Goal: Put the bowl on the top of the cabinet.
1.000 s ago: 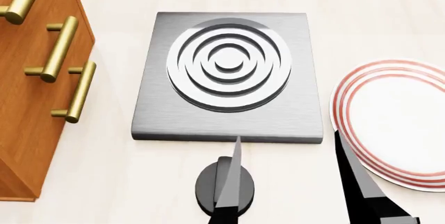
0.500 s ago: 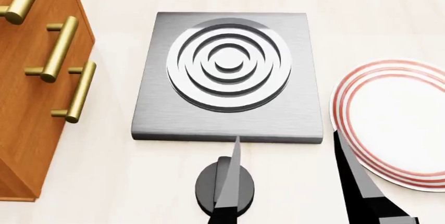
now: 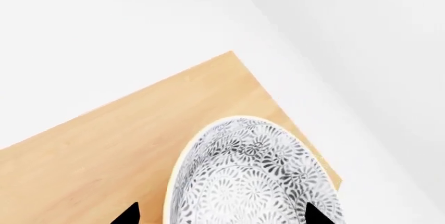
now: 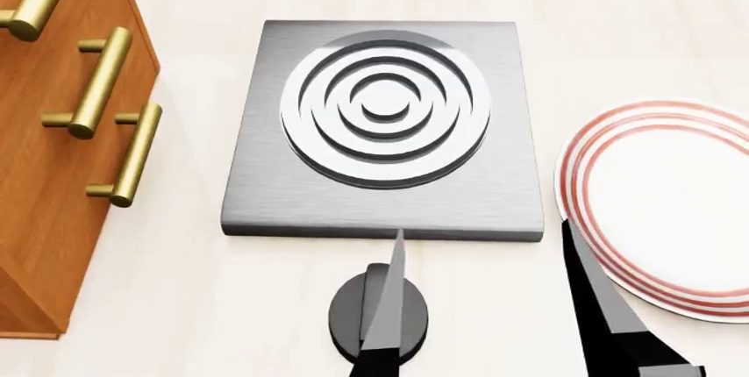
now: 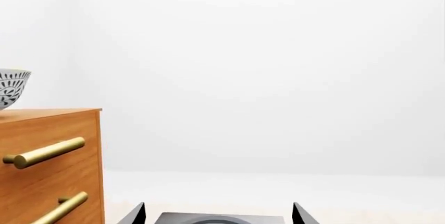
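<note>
The bowl [image 3: 250,182], white with a dense grey floral pattern, stands on the pale wood top of the cabinet [image 3: 104,151], close to a corner. My left gripper [image 3: 221,216] is open over it, one fingertip [image 3: 128,216] outside the rim and the other over the patterned side. From the right wrist view the bowl [image 5: 10,88] rests upright on the cabinet [image 5: 49,130] top. The head view shows the cabinet [image 4: 47,202] front with brass handles; the bowl and left gripper are out of that view. My right gripper [image 4: 483,230] is open and holds nothing.
A grey metal slab with concentric rings [image 4: 387,123] lies in the middle of the table. A white plate with red rings [image 4: 667,202] lies at the right. A black round disc [image 4: 351,316] sits near the front, under one right finger.
</note>
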Available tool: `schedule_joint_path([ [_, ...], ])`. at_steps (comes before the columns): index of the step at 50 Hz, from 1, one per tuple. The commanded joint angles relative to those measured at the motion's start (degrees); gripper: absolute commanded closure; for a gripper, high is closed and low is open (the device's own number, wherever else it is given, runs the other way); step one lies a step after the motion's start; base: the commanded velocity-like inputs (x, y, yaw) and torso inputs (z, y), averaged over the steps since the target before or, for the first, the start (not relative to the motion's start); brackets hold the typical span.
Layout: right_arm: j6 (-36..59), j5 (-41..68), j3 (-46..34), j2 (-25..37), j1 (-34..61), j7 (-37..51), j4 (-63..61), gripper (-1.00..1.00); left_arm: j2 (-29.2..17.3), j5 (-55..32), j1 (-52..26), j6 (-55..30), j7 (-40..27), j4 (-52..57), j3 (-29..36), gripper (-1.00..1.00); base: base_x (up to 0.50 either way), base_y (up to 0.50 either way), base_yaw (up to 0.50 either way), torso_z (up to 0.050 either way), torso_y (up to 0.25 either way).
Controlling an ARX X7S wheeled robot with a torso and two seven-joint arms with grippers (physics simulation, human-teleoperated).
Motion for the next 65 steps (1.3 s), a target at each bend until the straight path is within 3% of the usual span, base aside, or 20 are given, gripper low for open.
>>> schedule_joint_path([
  [1, 0.46, -1.46, 0.76, -0.83, 0.33, -1.23, 0.06, -1.0, 1.56, 5.64, -1.37, -4.63, 0.58, 2.17, -9.67, -1.0, 0.0, 0.0, 0.0, 0.0, 0.0],
  [13, 0.18, -1.48, 0.48, -0.8, 0.45, -1.24, 0.59, -1.0, 0.46, 10.96, -0.84, -6.64, 0.0, 8.27, -16.95, -1.0, 0.0, 0.0, 0.0, 0.0, 0.0],
  [30, 0.64, -1.37, 0.35, -0.46, 0.54, -0.7, -0.18, -1.0, -4.44, 10.09, 3.09, -4.96, -2.78, 27.5, -22.56, -1.0, 0.0, 0.0, 0.0, 0.0, 0.0],
  [38, 0.53, -1.15, 0.6, -0.15, 0.45, -0.5, -0.48, -1.0, -8.86, 9.73, 6.96, -2.38, -3.29, 41.19, -25.09, -1.0, 0.0, 0.0, 0.0, 0.0, 0.0],
  [53, 0.39, -1.01, 0.42, -0.07, 0.6, -0.25, -0.42, -1.0, -18.65, 21.62, 16.54, 6.87, -3.84, 70.56, -27.64, -1.0, 0.0, 0.0, 0.0, 0.0, 0.0],
  [65, 0.43, -0.68, 0.88, 0.43, 0.6, 0.23, -0.99, -1.0, -21.84, 33.62, 21.33, 10.06, -7.55, 86.74, -27.23, -1.0, 0.0, 0.0, 0.0, 0.0, 0.0],
])
